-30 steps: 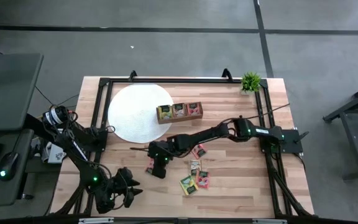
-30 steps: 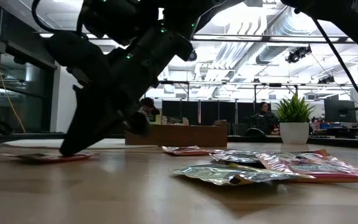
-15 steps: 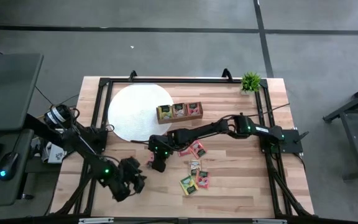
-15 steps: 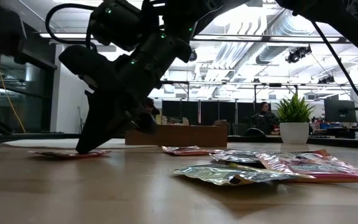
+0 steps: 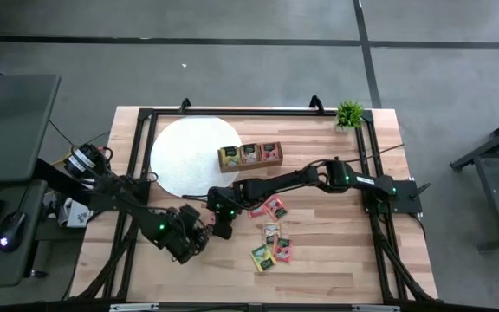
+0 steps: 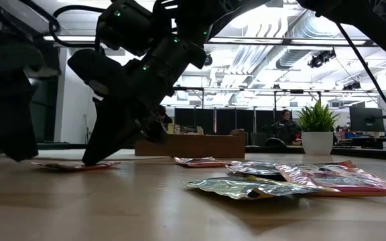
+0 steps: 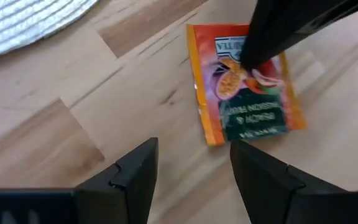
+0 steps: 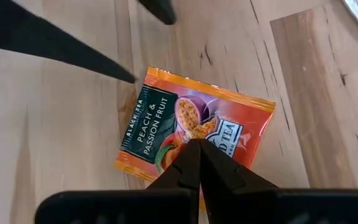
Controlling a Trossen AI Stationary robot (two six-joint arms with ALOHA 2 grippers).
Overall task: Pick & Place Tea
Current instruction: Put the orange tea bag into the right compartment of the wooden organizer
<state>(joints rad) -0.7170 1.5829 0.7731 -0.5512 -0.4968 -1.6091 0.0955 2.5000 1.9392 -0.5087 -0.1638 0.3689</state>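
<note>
The right gripper (image 8: pixel 197 144), its jaws pressed together into one dark wedge, rests its tip on a flat, glossy orange-red foil tea packet (image 8: pixel 194 137) with a dark green label patch reading "Peach & Passion Fruit". The packet lies flat on the pale, grained wooden plank surface (image 5: pixel 319 251), near the edge of the round white woven mat (image 5: pixel 189 156). The left gripper (image 7: pixel 191 171) hovers just beside the same packet (image 7: pixel 247 84), its blunt black jaws apart with nothing between them. In the high view the two grippers (image 5: pixel 199 238) (image 5: pixel 222 227) sit close together. Further packets, green, yellow and pink (image 5: pixel 271 247), lie scattered and crinkled on the surface to the right. A brown wooden three-compartment tray (image 5: pixel 249 157) overlaps the mat's rim, packets standing in it.
</note>
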